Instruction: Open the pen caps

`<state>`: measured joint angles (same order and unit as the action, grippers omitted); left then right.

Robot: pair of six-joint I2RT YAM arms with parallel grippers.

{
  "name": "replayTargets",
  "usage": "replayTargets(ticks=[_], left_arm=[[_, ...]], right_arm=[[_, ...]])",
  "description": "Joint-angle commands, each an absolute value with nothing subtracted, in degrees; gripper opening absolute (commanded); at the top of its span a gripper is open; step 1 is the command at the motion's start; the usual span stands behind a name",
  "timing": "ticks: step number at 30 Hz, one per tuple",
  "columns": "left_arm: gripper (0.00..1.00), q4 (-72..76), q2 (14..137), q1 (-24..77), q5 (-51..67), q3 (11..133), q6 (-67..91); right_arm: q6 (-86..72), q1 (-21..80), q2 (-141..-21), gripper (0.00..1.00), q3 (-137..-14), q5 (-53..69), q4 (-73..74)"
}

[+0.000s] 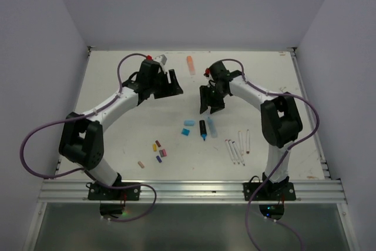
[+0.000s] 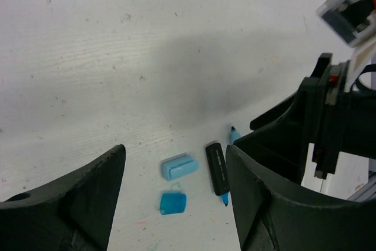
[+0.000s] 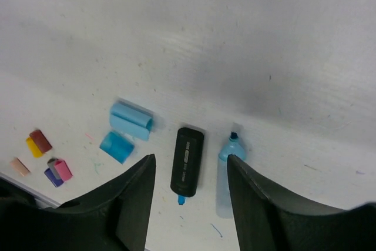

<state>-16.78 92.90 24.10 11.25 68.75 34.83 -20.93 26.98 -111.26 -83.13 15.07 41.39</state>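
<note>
**Clerk:** Entry one, left tool (image 2: 174, 156)?

**Checker:** Released, with fingers (image 2: 82, 198) spread and nothing between them. On the desk (image 2: 117, 57) below the gap are a pale blue cap (image 2: 179, 167) and a darker blue cap (image 2: 173, 203) close beside it. A black marker (image 2: 217, 168) lies by one finger.

**Clerk:** Entry two, right tool (image 3: 191, 160)?

**Checker:** Also released and empty. The black marker lies under its gap with its blue tip bare. A pale blue marker (image 3: 228, 160) lies parallel just beside it, partly under one finger. Both blue caps lie off the other finger, apart from the markers.

**Clerk:** Small caps?

**Checker:** Further out past that same finger. The dark red cap (image 3: 40, 139) touches the yellow cap (image 3: 33, 146), and the pink cap (image 3: 62, 170) lies against the purple cap (image 3: 53, 176). The peach cap (image 3: 19, 166) sits alone.

**Clerk:** Remainder?

**Checker:** White pens (image 1: 236, 147) behind the right tool, and an orange marker (image 1: 190, 64) ahead of both tools.
</note>
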Motion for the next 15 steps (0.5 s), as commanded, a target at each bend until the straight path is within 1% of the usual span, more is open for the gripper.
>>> replayTargets(ticks=[1, 2, 3, 5, 6, 9, 10, 11, 14, 15], left_arm=[[0.72, -14.9, 93.0, 23.8, 9.1, 70.0, 35.2], [0.72, -14.7, 92.4, 23.8, 8.8, 69.6, 35.4], [0.72, -14.1, 90.6, 23.8, 7.8, 68.4, 35.8], [0.73, -13.0, 88.4, 23.8, 7.6, 66.5, 37.1], [0.73, -11.4, 86.1, 23.8, 8.6, 65.2, 37.7], [0.73, -9.7, 81.3, 24.0, 10.8, 60.4, 40.4], [0.9, -9.7, 80.2, 24.2, 11.2, 58.3, 41.6], [1.0, -9.8, 79.0, 24.3, 11.2, 57.4, 41.9], [1.0, -9.8, 74.5, 25.7, 10.6, 54.1, 42.4], [1.0, -9.6, 72.3, 26.0, 10.2, 53.4, 42.4]], right_arm=[[-20.3, 26.7, -112.3, 0.56, -90.4, 9.6, 40.9], [-19.9, 26.7, -113.1, 0.58, -93.6, 7.6, 41.0], [-19.2, 26.7, -114.0, 0.64, -95.3, 6.2, 41.0], [-17.9, 26.7, -117.4, 0.67, -100.6, 3.9, 41.0], [-16.7, 26.7, -118.8, 0.71, -102.5, 1.3, 40.8], [-13.8, 26.7, -124.4, 0.74, -109.8, -2.8, 39.5], [-13.2, 26.8, -125.6, 0.75, -111.5, -3.8, 38.1], [-12.7, 26.7, -128.4, 0.76, -115.3, -4.5, 37.6], [-11.0, 26.7, -133.3, 0.78, -121.9, -7.2, 36.3], [-10.3, 26.7, -134.2, 0.85, -122.8, -7.3, 35.4]])
